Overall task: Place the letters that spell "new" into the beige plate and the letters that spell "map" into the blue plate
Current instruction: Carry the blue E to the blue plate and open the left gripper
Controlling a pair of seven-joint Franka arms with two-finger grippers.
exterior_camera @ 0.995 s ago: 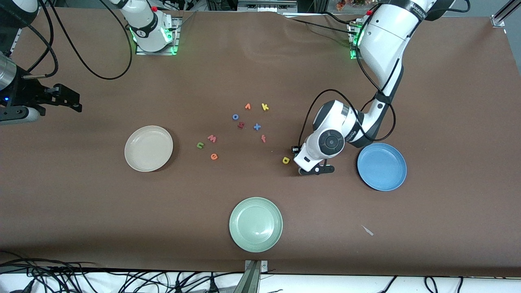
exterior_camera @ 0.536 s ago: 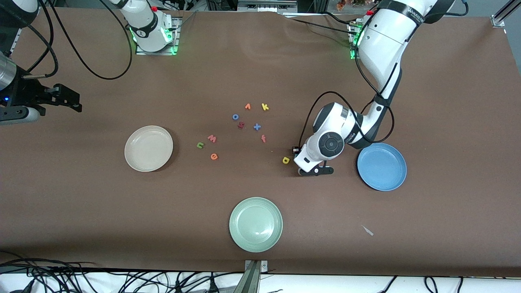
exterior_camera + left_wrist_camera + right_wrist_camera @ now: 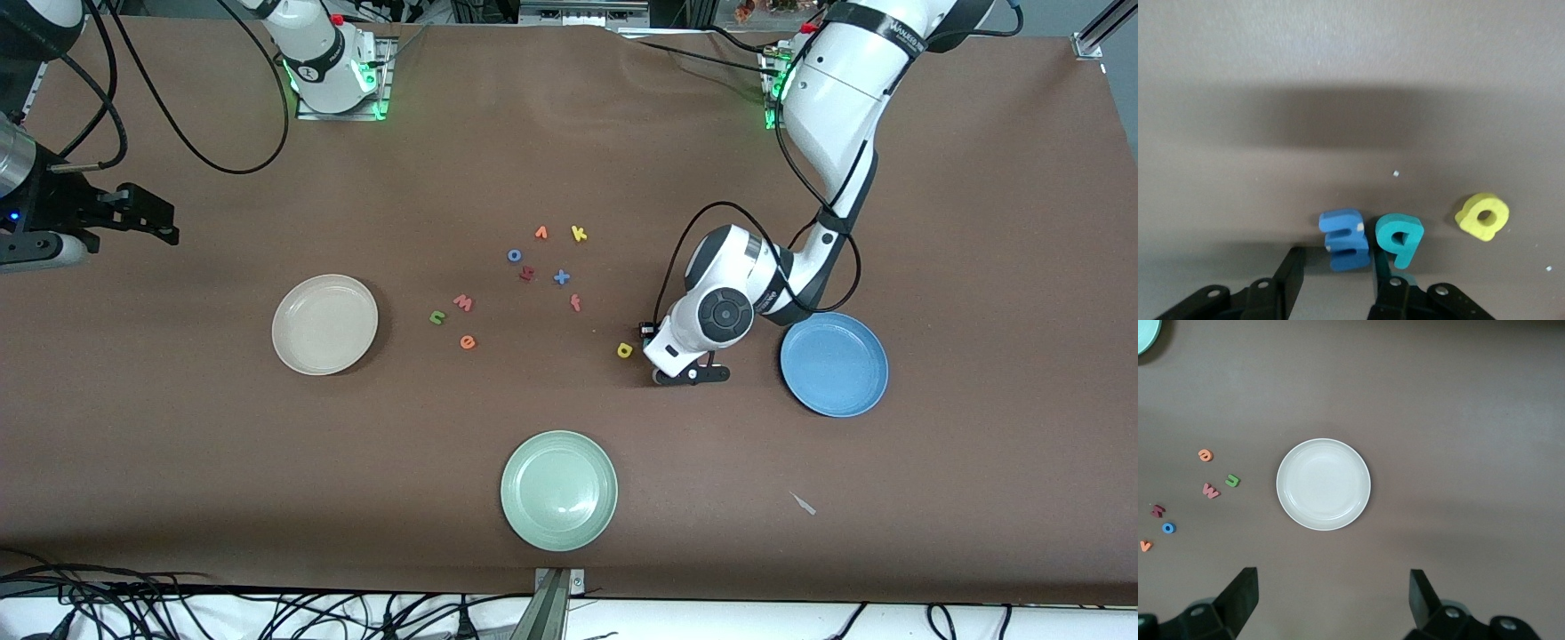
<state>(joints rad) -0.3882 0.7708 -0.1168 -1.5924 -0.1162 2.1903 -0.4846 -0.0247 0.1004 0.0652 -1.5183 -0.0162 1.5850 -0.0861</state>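
My left gripper [image 3: 1336, 261] is down at the table and open. The blue m [image 3: 1345, 239] stands between its fingers. One finger [image 3: 1383, 279] is at the seam between the m and the teal p [image 3: 1399, 239]. The other finger [image 3: 1290, 272] stands a small gap away from the m. The yellow a [image 3: 1482, 216] [image 3: 625, 350] lies just beside them. In the front view the left hand [image 3: 685, 373] hides the m and the p, next to the blue plate [image 3: 834, 364]. The green n [image 3: 436, 316], pink w [image 3: 463, 302] and orange e [image 3: 468, 341] lie near the beige plate [image 3: 293, 307]. My right gripper [image 3: 1331, 579] waits open, high over the beige plate [image 3: 1288, 503].
A pale green plate [image 3: 558, 490] sits nearest the front camera. A loose cluster lies mid-table: orange v [image 3: 541, 233], yellow k [image 3: 579, 234], blue o [image 3: 514, 256], dark red letter [image 3: 526, 274], blue x [image 3: 561, 277] and a red letter [image 3: 575, 303].
The left hand has shifted very slightly over the m and p. The right arm and all the letters in view have stayed put.
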